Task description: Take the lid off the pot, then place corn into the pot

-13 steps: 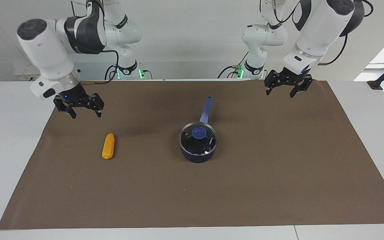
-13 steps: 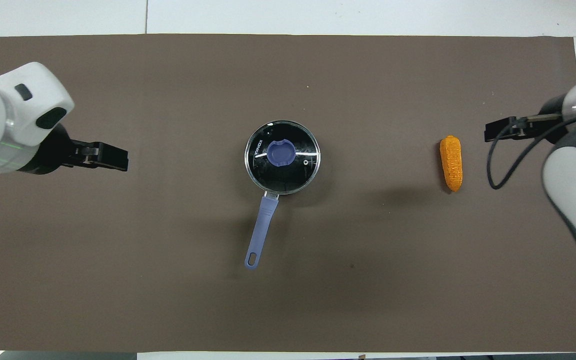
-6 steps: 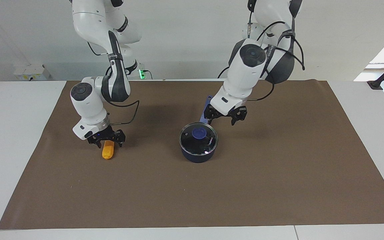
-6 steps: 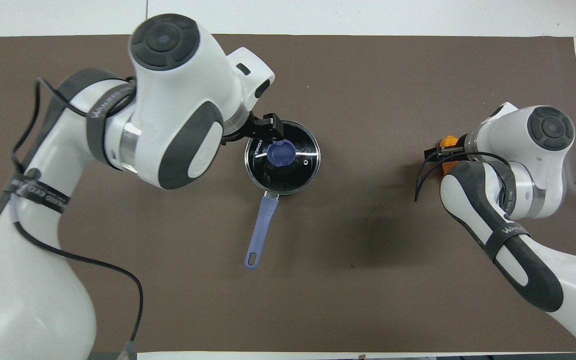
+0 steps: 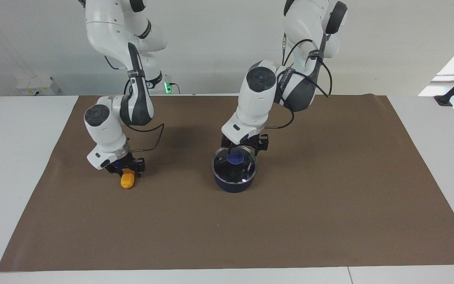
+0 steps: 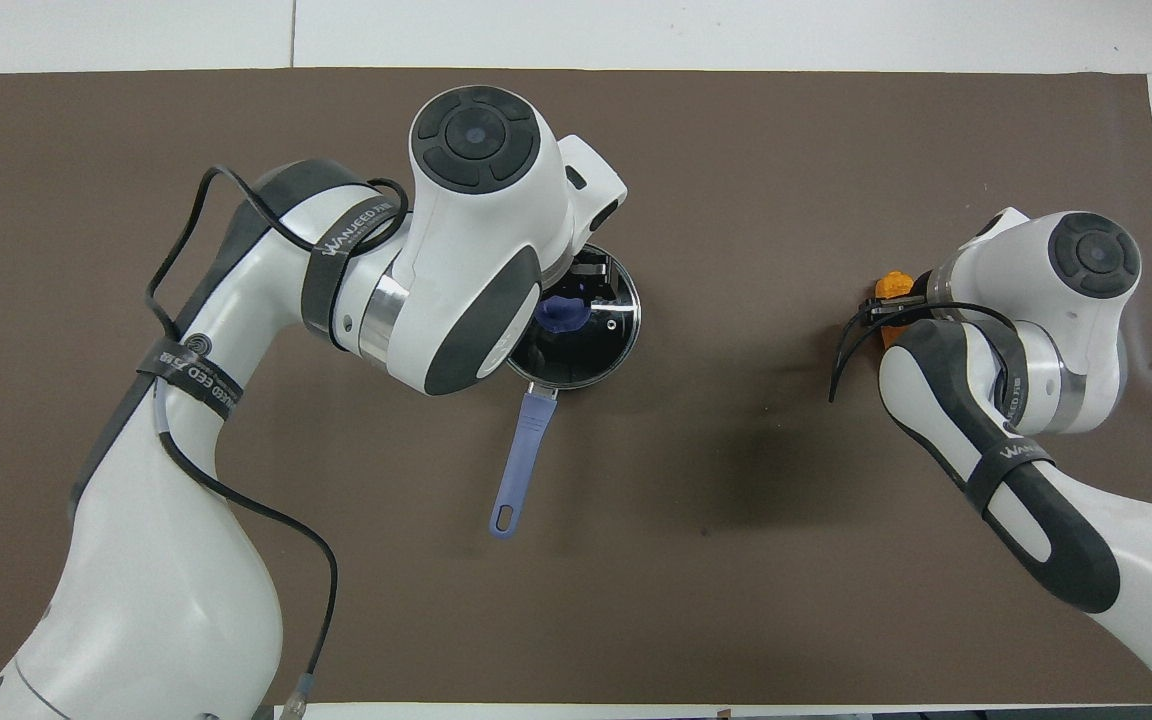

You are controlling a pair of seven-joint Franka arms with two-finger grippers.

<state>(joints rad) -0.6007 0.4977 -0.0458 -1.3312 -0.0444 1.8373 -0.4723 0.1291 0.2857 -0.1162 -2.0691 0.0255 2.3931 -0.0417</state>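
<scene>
The dark blue pot [image 5: 233, 184] stands mid-table with the glass lid [image 5: 246, 169] on it. Its long handle [image 6: 522, 448] points toward the robots. My left gripper [image 5: 244, 151] is open and low over the lid, its fingers just beyond the blue knob [image 5: 235, 158], on the side away from the robots. The orange corn [image 5: 127, 181] lies toward the right arm's end of the table. My right gripper [image 5: 127, 169] is closing and down on the corn's nearer end, fingers either side of it. In the overhead view only the corn's farther tip [image 6: 895, 284] and a bit on the gripper's near side show.
A brown mat [image 5: 329, 197] covers most of the white table [image 5: 14, 157]. The left arm [image 6: 456, 270] hides half of the lid from above.
My left gripper has moved from the left arm's end of the table to over the lid and come lower. My right gripper has come well down onto the corn. Pot, lid and corn have not moved.
</scene>
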